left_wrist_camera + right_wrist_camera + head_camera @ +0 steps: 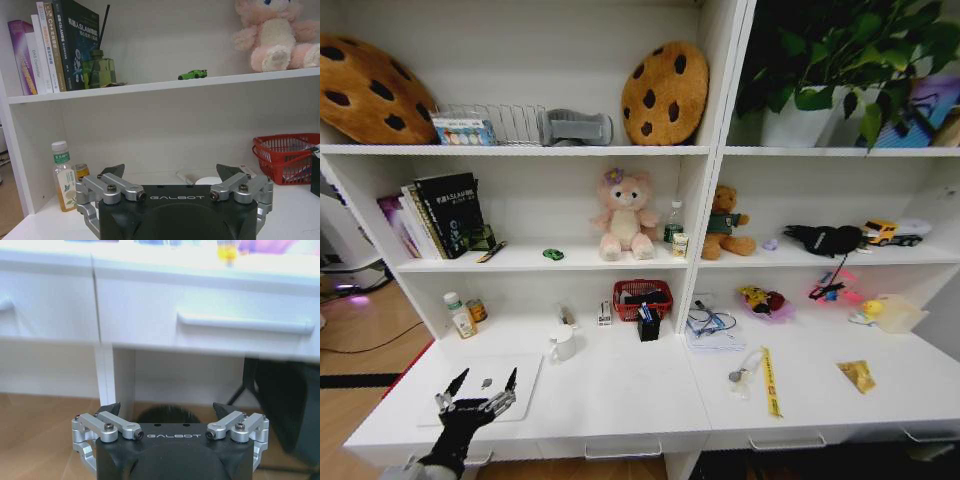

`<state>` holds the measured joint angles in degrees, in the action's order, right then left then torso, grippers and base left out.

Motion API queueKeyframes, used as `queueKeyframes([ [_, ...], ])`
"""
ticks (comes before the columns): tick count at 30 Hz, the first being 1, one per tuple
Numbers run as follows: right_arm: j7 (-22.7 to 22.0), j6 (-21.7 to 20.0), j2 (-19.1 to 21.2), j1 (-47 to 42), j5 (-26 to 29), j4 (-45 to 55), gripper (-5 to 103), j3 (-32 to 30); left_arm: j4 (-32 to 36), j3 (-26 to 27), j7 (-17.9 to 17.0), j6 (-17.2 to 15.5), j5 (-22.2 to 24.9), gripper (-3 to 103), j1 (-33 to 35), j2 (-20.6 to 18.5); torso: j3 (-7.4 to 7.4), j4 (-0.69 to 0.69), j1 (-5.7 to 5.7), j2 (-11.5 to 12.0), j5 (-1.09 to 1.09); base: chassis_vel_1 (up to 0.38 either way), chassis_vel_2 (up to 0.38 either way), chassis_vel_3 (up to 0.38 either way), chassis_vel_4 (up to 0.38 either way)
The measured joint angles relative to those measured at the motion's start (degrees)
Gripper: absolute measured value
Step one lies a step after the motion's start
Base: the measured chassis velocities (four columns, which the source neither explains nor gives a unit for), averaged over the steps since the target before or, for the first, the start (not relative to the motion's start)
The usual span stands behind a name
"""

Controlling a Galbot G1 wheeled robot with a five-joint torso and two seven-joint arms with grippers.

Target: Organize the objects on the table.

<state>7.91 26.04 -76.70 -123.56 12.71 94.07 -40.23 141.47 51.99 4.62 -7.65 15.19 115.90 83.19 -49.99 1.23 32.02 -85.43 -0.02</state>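
Note:
My left gripper [485,378] hovers open, holding nothing, over the slim white laptop [527,382], which lies flat at the left end of the white table [620,390]. In the left wrist view this left gripper [171,172] faces the shelves. The tiny green toy car [553,254] sits on the middle shelf, left of the pink bear, and the wrist view shows the car [192,74] as well. A dark pen [490,252] lies on that shelf by the books. My right gripper [167,410] is open and low, in front of a drawer handle [245,322].
On the table stand a white mug [561,344], a red basket [642,298], a black pen holder [649,324], a bottle [460,316] and a can. Cables, a yellow strap [770,382] and small toys lie on the right half. Books [55,45] fill the shelf's left end.

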Motion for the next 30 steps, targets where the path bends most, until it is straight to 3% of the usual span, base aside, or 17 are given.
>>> queueKeyframes([
  [3, -0.35, 0.99, 0.00, -4.10, -0.40, 7.14, 100, -0.74, 0.00, 0.00, 0.00, 0.00, 0.00, 100, 0.00, 0.00, 0.00, 0.00, 0.00, 0.00, 0.02, 0.000, 0.000, 0.000, 0.000],
  [5, -4.27, 1.86, -0.61, -6.82, -0.97, 13.87, 100, -1.03, 0.00, 0.00, 0.00, 0.00, 0.00, 100, 0.00, 0.00, 0.00, 0.00, 0.00, 0.00, 0.01, 0.000, 0.000, 0.000, 0.000],
  [10, -7.43, 1.32, -1.40, -8.11, 0.01, 23.00, 100, -2.58, 0.00, 0.00, 0.00, 0.00, 0.00, 100, 0.00, 0.00, 0.00, 0.01, 0.00, 0.00, 0.01, 0.000, 0.000, 0.000, 0.000],
  [16, -7.75, -4.63, -1.36, -4.28, 4.09, 33.85, 100, -8.21, 0.00, 0.00, 0.00, 0.00, 0.00, 100, 0.00, 0.00, -0.01, 0.00, 0.00, 0.01, 0.01, 0.000, 0.000, 0.000, 0.000],
  [20, -7.49, -12.40, 0.25, 3.54, 9.19, 38.09, 100, -12.04, 0.00, 0.00, 0.00, 0.00, 0.00, 100, 0.00, 0.00, -0.01, 0.01, 0.00, 0.02, 0.03, 0.000, 0.000, 0.000, 0.000],
  [21, -7.49, -12.40, 0.25, 3.54, 9.19, 38.09, 100, -12.04, 0.00, 0.00, 0.00, 0.00, 0.00, 100, 0.00, 0.00, -0.01, 0.01, 0.00, 0.02, 0.03, 0.000, 0.000, 0.000, 0.000],
  [27, -10.10, -23.13, 3.14, 11.67, 15.52, 41.46, 100, -12.52, 0.00, 0.00, 0.00, 0.00, 0.00, 100, 0.00, 0.00, -0.01, 0.01, 0.00, 0.02, 0.02, 0.000, 0.000, 0.000, 0.000],
  [30, -10.26, -24.04, 3.26, 12.56, 15.64, 41.49, 100, -11.60, 0.00, 0.00, 0.00, 0.00, 0.00, 100, 0.00, 0.00, -0.01, 0.01, 0.00, 0.02, 0.02, 0.000, 0.000, 0.000, 0.000],
])
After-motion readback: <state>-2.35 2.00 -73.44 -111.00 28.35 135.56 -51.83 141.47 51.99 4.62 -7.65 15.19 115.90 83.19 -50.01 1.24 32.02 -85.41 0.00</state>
